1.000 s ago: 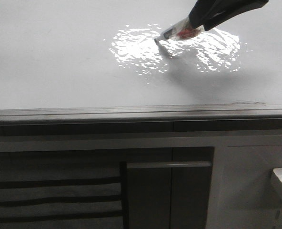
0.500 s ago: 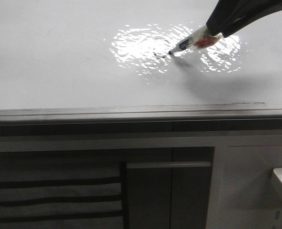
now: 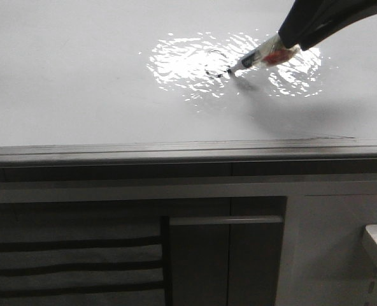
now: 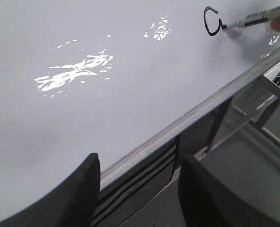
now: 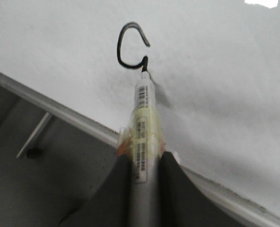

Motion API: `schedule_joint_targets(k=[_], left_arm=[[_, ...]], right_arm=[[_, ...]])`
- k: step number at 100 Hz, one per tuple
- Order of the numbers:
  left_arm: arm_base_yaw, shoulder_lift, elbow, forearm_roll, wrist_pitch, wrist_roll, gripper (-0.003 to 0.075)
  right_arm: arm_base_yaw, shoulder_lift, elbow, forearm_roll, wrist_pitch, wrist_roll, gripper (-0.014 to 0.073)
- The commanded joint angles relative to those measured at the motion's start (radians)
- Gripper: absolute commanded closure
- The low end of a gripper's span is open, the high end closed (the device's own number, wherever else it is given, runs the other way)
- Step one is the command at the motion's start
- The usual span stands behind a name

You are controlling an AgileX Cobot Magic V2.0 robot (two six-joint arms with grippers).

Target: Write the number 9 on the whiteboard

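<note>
Number 9 incomplete: only an open black hook of the loop drawn, gap unclosed, no tail. Right gripper clamped on marker, barrel slanted, presumably to keep nib pressed to whiteboard at the stroke's end. Stroke located amid glare patch, well in from metal edge rail. Left gripper parted, empty, hanging off the board's edge, seemingly clear of the work.
</note>
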Motion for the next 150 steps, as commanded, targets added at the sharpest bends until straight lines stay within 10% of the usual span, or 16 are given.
schedule_joint_targets(k=[1,42,80,112,150], left_arm=[[0.003,-0.001,-0.026,-0.044,-0.057,-0.013,0.0377],[-0.041,0.008,-0.061,-0.051,0.037,0.09,0.0377],[-0.428,0.219,-0.204,-0.055,0.099,0.288,0.0377],[-0.669,0.466,-0.298,0.001,-0.07,0.311,0.0376],[-0.689,0.566,-0.376,0.001,-0.048,0.311,0.04]], right_arm=[[0.005,-0.019,0.015,0.0,-0.013,-0.005,0.0643],[0.06,-0.1,-0.044,0.052,0.081,-0.084,0.0643],[0.169,-0.166,-0.12,0.083,0.327,-0.684,0.0643],[0.176,-0.166,-0.12,0.079,0.34,-0.694,0.0643],[0.176,-0.166,-0.12,0.079,0.357,-0.694,0.0643]])
